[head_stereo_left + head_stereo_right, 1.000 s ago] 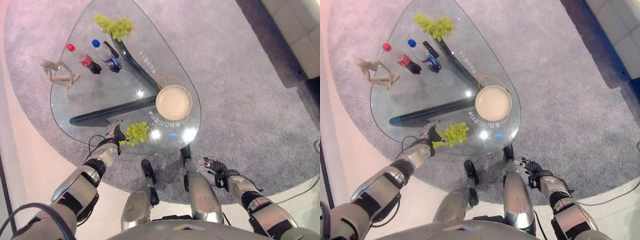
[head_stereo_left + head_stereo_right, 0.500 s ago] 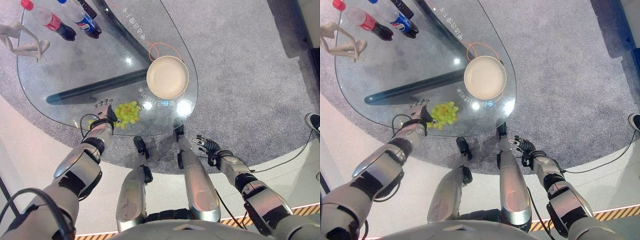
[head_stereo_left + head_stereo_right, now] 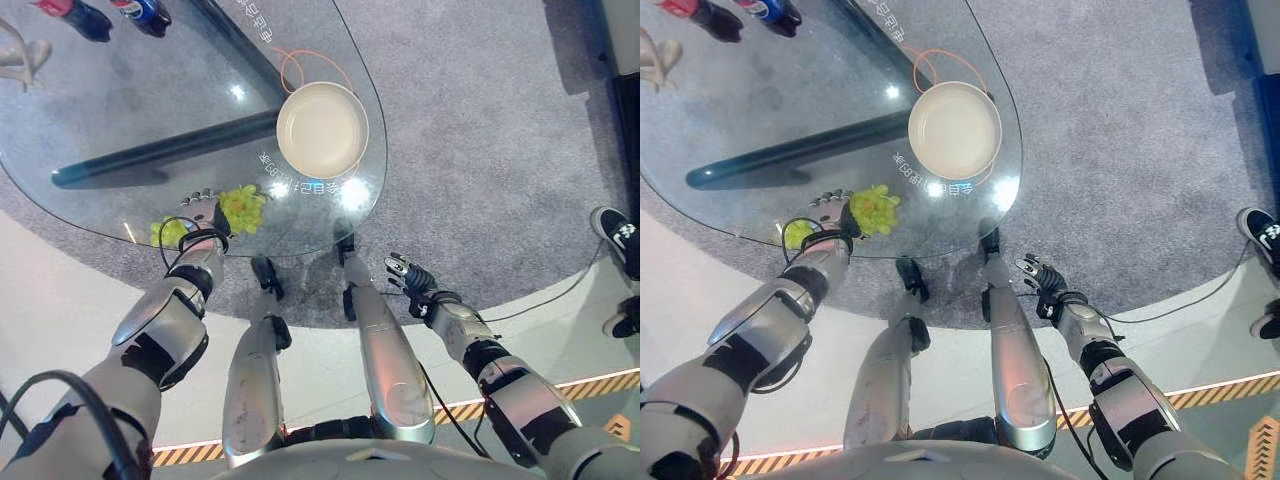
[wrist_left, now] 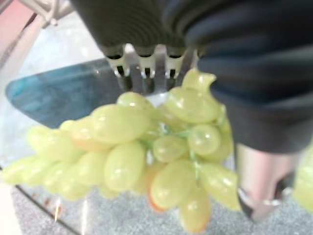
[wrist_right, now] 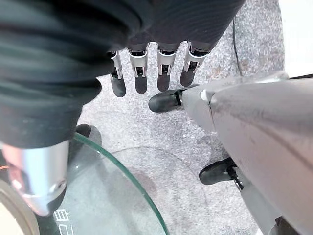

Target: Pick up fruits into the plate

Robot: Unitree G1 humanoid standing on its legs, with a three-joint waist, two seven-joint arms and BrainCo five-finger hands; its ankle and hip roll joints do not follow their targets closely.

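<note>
A: While the left hand (image 3: 205,214) sits at the near edge of the rounded clear glass table (image 3: 120,110), where's the fruit?

B: The bunch of pale green grapes (image 3: 240,207) lies on the glass, touching the hand's right side. The left wrist view has the grapes right under the palm, fingers (image 4: 143,68) straight past them, not curled round.

A: So no grip?

B: None; the hand is relaxed, and the grapes rest on the table.

A: Plate?

B: The round cream plate (image 3: 322,130) is farther in and to the right, apart from the grapes, with nothing in it. A thin orange ring (image 3: 300,62) lies just behind it.

A: Right hand (image 3: 1042,280)?

B: Off the table, high over the grey carpet (image 3: 480,150), fingers (image 5: 141,73) spread straight, holding nothing.

A: Anything else?

B: Two bottles (image 3: 110,14) at the far edge. A person's black shoe (image 3: 612,228) on the carpet at right.
</note>
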